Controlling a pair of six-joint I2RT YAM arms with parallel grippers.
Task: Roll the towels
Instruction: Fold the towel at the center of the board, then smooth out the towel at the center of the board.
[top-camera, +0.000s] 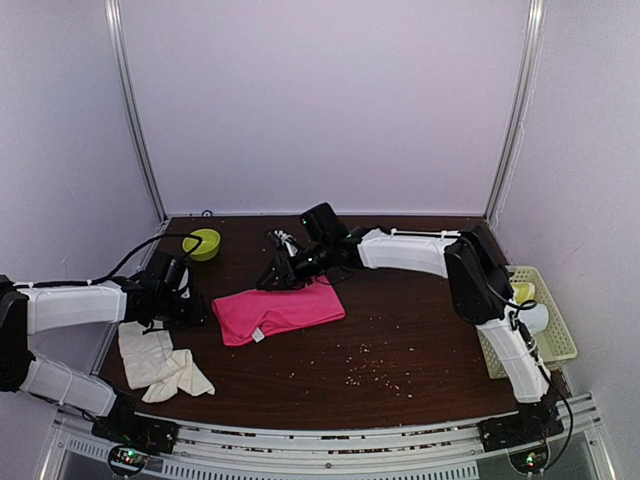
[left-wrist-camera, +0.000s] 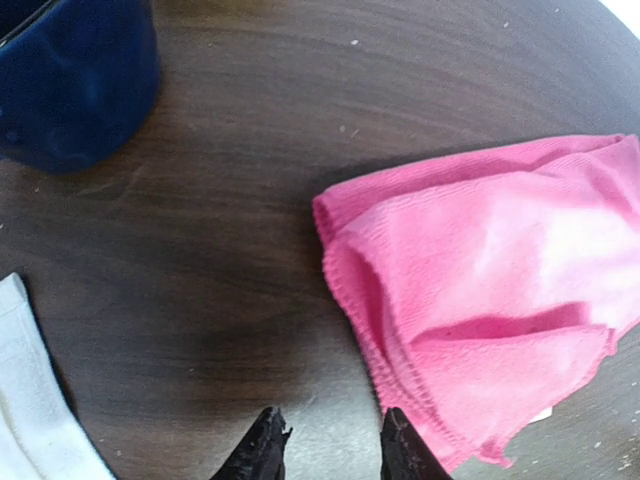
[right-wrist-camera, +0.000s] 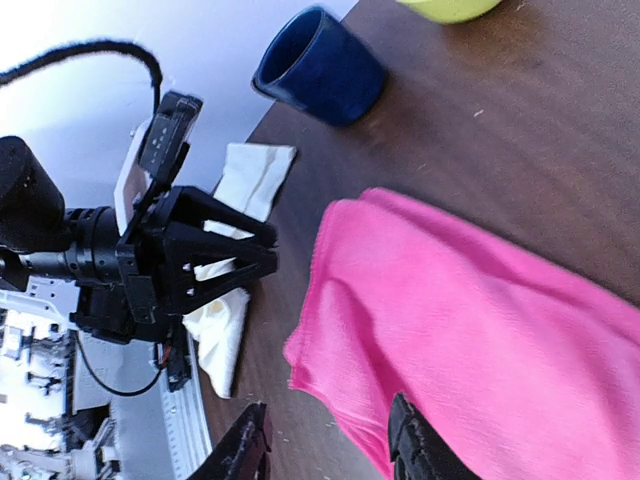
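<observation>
The pink towel (top-camera: 281, 310) lies crumpled flat at the table's middle, loosely folded over itself (left-wrist-camera: 480, 290). The cream towel (top-camera: 160, 362) lies rumpled at the front left. My left gripper (top-camera: 190, 305) hovers just left of the pink towel, between the two towels. Its jaws (left-wrist-camera: 330, 445) are open over bare wood, the right finger beside the pink hem. My right gripper (top-camera: 272, 278) hangs over the pink towel's far left edge. It is open (right-wrist-camera: 328, 440) with nothing between the fingers, one finger over the pink cloth (right-wrist-camera: 480, 330).
A dark blue cup (left-wrist-camera: 75, 80) stands behind the left gripper, near a yellow-green round thing (top-camera: 203, 243) at the back left. A pale basket (top-camera: 553, 335) with a white roll (top-camera: 533, 318) sits at the right edge. Crumbs dot the wood near the front.
</observation>
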